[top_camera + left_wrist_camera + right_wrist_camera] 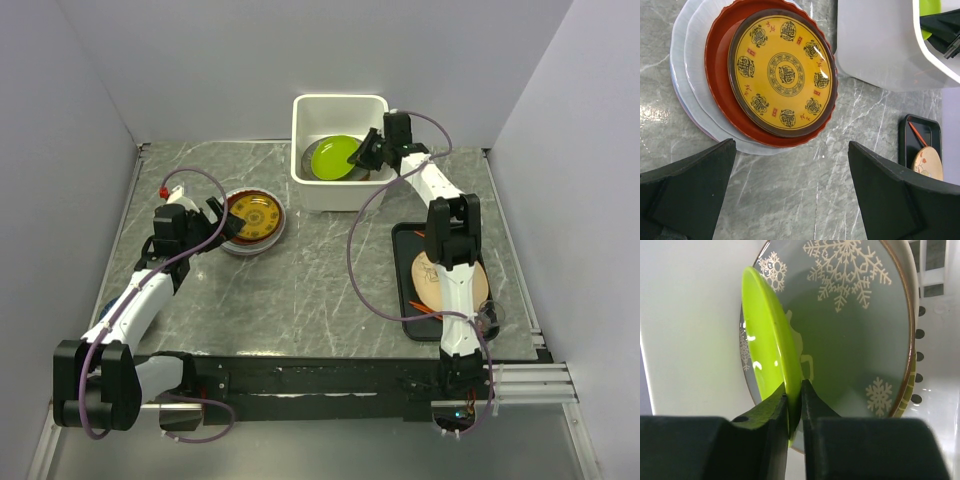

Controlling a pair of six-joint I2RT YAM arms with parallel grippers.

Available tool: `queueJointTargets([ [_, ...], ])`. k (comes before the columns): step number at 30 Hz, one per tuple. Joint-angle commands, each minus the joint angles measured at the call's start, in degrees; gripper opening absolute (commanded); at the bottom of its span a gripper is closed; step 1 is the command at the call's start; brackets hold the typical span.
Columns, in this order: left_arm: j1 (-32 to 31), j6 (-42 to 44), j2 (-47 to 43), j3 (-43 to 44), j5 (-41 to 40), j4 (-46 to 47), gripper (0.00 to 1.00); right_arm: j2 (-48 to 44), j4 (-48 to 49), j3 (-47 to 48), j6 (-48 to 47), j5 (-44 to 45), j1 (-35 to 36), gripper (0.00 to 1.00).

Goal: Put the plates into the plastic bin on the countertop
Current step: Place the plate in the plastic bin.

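My right gripper is inside the white plastic bin, shut on the rim of a lime green plate. In the right wrist view the green plate stands edge-on between my fingers, tilted over a grey snowflake plate lying in the bin. My left gripper is open and empty, just left of a stack of plates on the countertop. The stack holds a yellow patterned plate on a red-brown plate on white plates.
A black tray at the right holds a cream plate, partly hidden by my right arm. The bin wall shows right of the stack in the left wrist view. Side walls enclose the countertop.
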Motion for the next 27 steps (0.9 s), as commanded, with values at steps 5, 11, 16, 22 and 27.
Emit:
queueJointTargets([
  [5, -0.3, 1.0, -1.2, -0.1, 1.2, 0.8, 0.99, -0.9, 0.7, 2.2, -0.2, 0.7, -0.5, 0.31],
  [11, -0.3, 1.0, -1.4, 0.0, 1.3, 0.7, 0.99, -2.3, 0.8, 1.4, -0.3, 1.2, -0.5, 0.41],
  [16, -0.3, 1.0, -1.6, -0.2, 1.3, 0.8, 0.99, -3.7, -2.2, 3.1, -0.5, 1.9, -0.5, 0.5],
  [22, -0.3, 0.9, -1.4, -0.3, 1.3, 0.8, 0.99, -8.1, -4.7, 2.1, -2.2, 5.7, -0.5, 0.6],
  [27, -0.3, 0.8, -1.8, -0.3, 1.0, 0.4, 0.99, -11.9, -7.2, 1.8, -3.2, 7.6, -0.4, 0.65],
])
